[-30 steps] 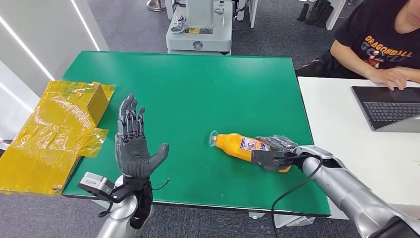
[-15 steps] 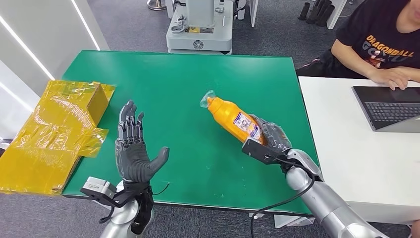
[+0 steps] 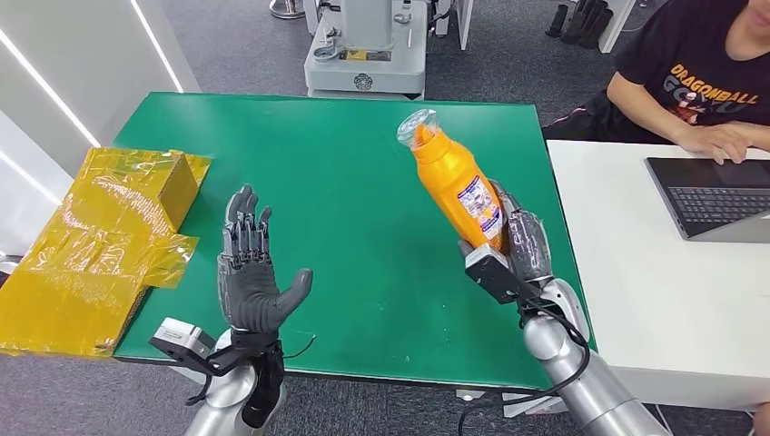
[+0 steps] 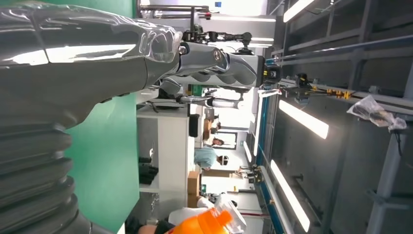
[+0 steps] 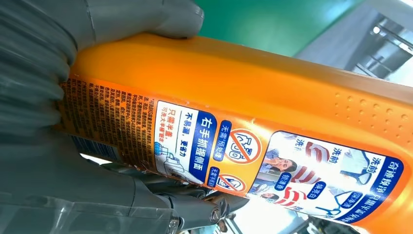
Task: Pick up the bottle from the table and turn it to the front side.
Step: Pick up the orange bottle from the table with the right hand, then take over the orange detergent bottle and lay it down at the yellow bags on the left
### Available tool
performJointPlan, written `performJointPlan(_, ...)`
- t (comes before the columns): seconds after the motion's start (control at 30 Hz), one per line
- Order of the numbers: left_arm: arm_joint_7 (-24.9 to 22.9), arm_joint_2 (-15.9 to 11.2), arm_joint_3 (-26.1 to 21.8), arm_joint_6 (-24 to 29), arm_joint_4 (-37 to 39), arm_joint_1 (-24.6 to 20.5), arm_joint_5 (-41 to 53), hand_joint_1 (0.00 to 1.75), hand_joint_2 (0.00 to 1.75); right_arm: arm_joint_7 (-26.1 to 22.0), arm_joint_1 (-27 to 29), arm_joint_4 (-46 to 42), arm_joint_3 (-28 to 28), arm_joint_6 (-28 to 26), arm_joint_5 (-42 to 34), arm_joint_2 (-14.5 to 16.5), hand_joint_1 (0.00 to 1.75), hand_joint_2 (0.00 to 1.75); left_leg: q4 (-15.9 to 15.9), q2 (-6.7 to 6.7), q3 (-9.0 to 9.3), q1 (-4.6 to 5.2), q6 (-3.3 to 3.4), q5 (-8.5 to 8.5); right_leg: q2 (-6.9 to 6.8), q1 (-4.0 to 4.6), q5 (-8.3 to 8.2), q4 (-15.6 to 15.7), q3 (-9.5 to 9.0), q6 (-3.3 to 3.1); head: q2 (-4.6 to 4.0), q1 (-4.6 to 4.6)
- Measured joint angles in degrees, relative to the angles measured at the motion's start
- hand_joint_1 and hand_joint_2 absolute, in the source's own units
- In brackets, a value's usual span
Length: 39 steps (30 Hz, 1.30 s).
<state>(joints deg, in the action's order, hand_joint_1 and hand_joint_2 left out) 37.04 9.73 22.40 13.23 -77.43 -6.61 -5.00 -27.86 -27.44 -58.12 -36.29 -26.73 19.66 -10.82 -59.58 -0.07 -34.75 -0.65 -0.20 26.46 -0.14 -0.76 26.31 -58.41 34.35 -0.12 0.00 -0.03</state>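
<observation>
It was a robotics lab or workshop; a green worktable (image 3: 345, 154) stood by a machine base (image 3: 365, 50); a person (image 3: 699, 77) used a laptop (image 3: 713, 195).

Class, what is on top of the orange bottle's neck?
A clear cap sits on the bottle. The right hand covers the bottle's base, so that cannot be seen.

An orange bottle (image 3: 451, 174) with a clear cap (image 3: 416, 124) and a blue, white and red printed label (image 5: 272, 163) stood out against the green table (image 3: 345, 182) and the crinkled yellow wrapping (image 3: 100, 236).
</observation>
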Motion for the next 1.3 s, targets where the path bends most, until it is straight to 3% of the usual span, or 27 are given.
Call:
performJointPlan(0.17, -0.86, 0.0, 0.13, -5.75, 1.4, -0.94, -3.28, 0.0, 1.75, -2.47, 0.89, -1.65, 0.15, -1.78, -0.04, 0.47, 1.75, 1.75, 0.0, 0.0, 0.0, 0.0, 0.0, 0.0, 0.01, 0.0, 0.0, 0.0, 0.0, 0.0, 0.0, -0.01)
performJointPlan(0.4, -2.17, -0.02, 1.05, -13.73, 4.13, -2.46, -6.8, 0.0, 1.75, -4.29, 0.91, -2.07, -0.96, 2.04, -0.22, 1.78, 1.75, 1.75, 0.0, 0.01, -0.01, 0.0, 0.0, 0.0, 0.02, 0.0, 0.0, -0.01, -0.01, 0.0, 0.0, 0.01)
performJointPlan(0.7, -2.91, -0.02, 1.5, -14.88, 6.76, -3.86, -7.43, 0.0, 1.75, -5.31, 0.17, -2.05, -2.84, 5.24, 0.36, 4.38, 1.75, 1.75, 0.01, 0.01, -0.01, 0.0, 0.0, 0.0, 0.02, 0.0, 0.0, -0.01, 0.0, 0.0, 0.0, 0.0)
performJointPlan(1.3, -5.22, 0.44, 1.51, -16.38, 7.79, -6.06, -7.43, 0.0, 1.75, -7.34, -1.64, -1.93, -6.11, 24.74, 1.67, 6.87, 1.75, 1.75, 0.01, 0.01, -0.01, 0.0, 0.0, 0.0, 0.02, 0.0, 0.0, -0.01, 0.0, 0.0, 0.0, 0.0)
